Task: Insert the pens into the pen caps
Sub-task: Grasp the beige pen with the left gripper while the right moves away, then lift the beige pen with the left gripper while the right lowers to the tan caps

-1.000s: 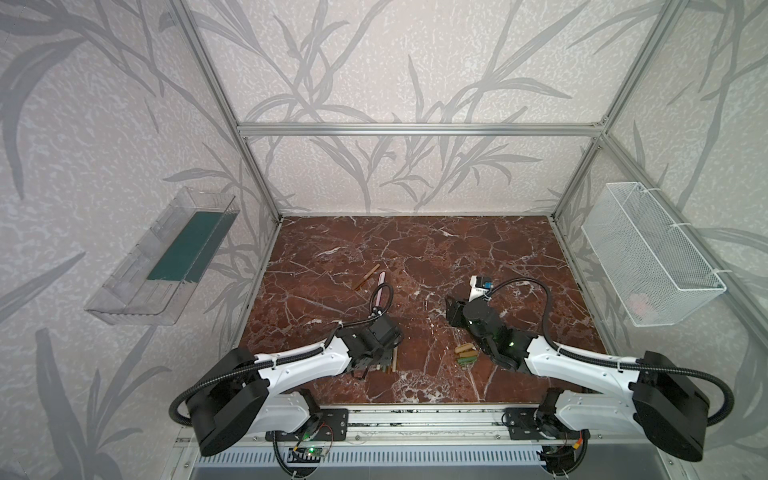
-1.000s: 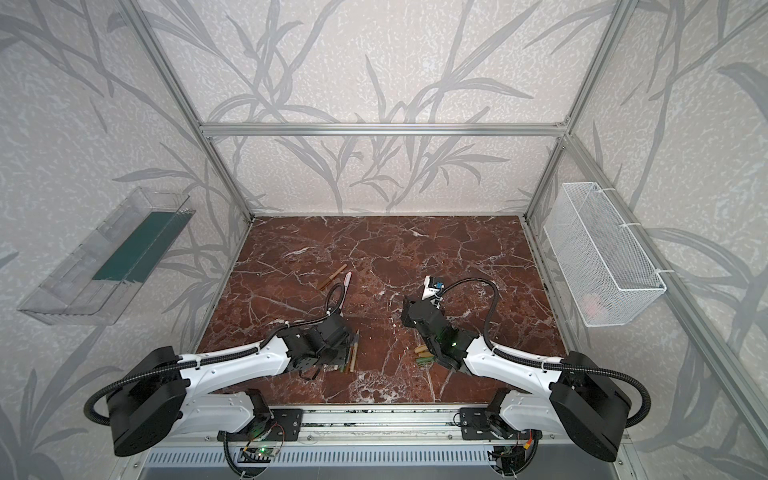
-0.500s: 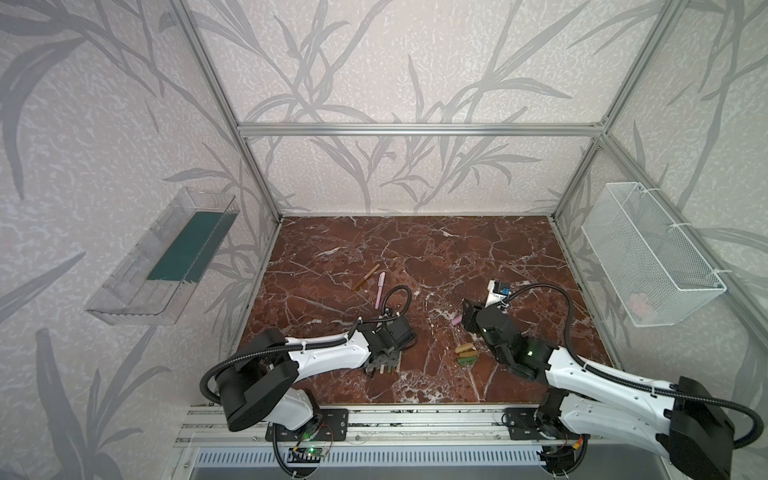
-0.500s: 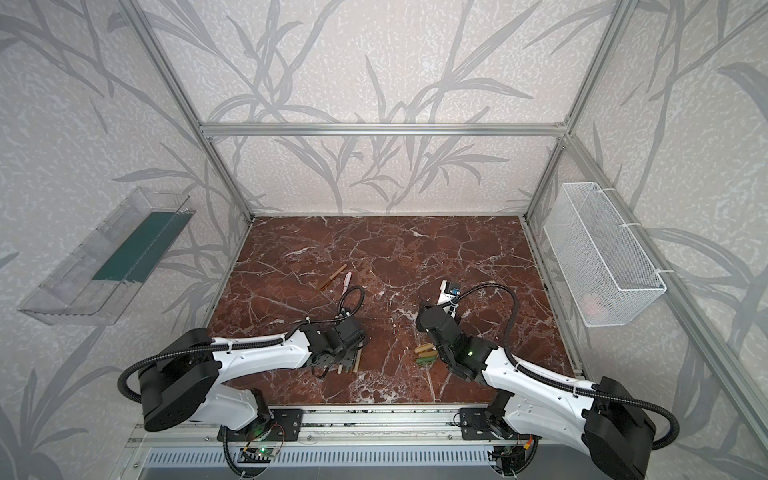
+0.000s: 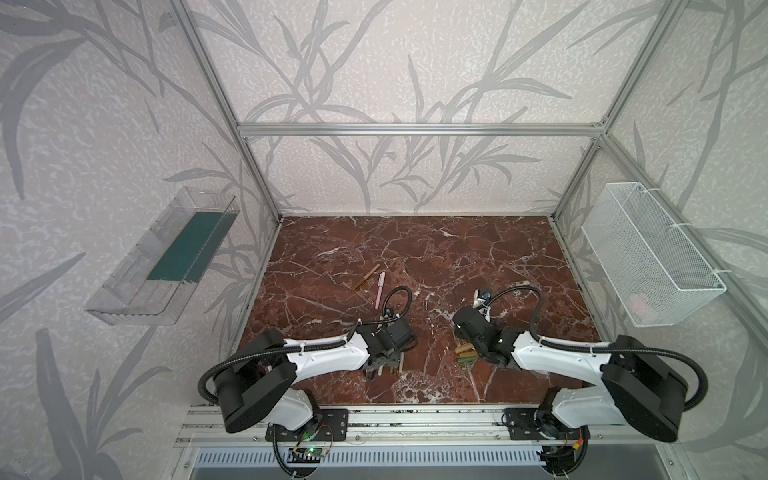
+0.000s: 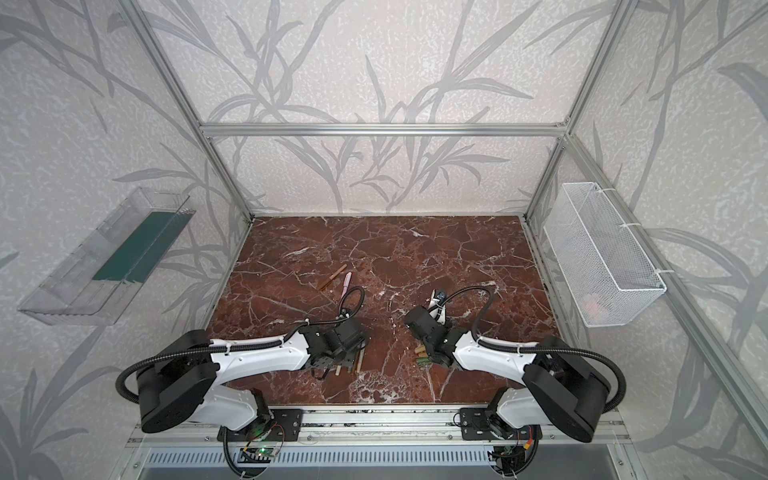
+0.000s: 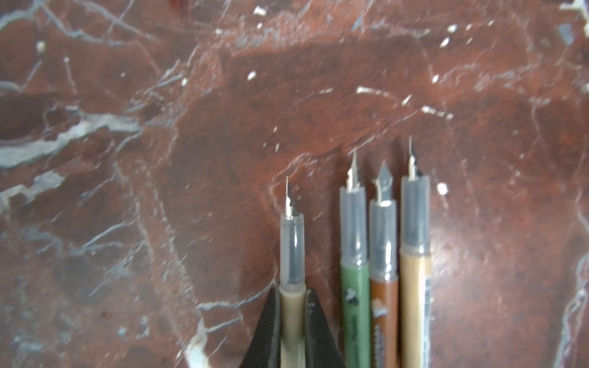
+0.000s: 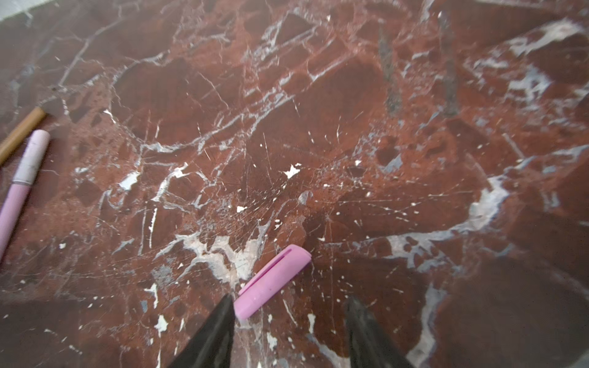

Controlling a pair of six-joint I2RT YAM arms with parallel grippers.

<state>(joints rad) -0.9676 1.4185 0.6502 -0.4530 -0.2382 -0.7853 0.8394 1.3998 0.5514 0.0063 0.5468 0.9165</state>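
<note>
Left wrist view: the left claw (image 7: pixel 291 298) is pinching a beige pen (image 7: pixel 291 255) by its barrel, nib bare. A green pen (image 7: pixel 355 286), a brown pen (image 7: pixel 384 286) and a tan pen (image 7: pixel 414 270) lie just beside it on the marble table (image 7: pixel 159 159). In the right wrist view the right claw (image 8: pixel 288 306) stands spread. A pink cap (image 8: pixel 274 280) lies flat just ahead of its fingers (image 8: pixel 216 331), seemingly touching one. In a top view, a heap of caps (image 5: pixel 464 355) sits near, right of centre.
</note>
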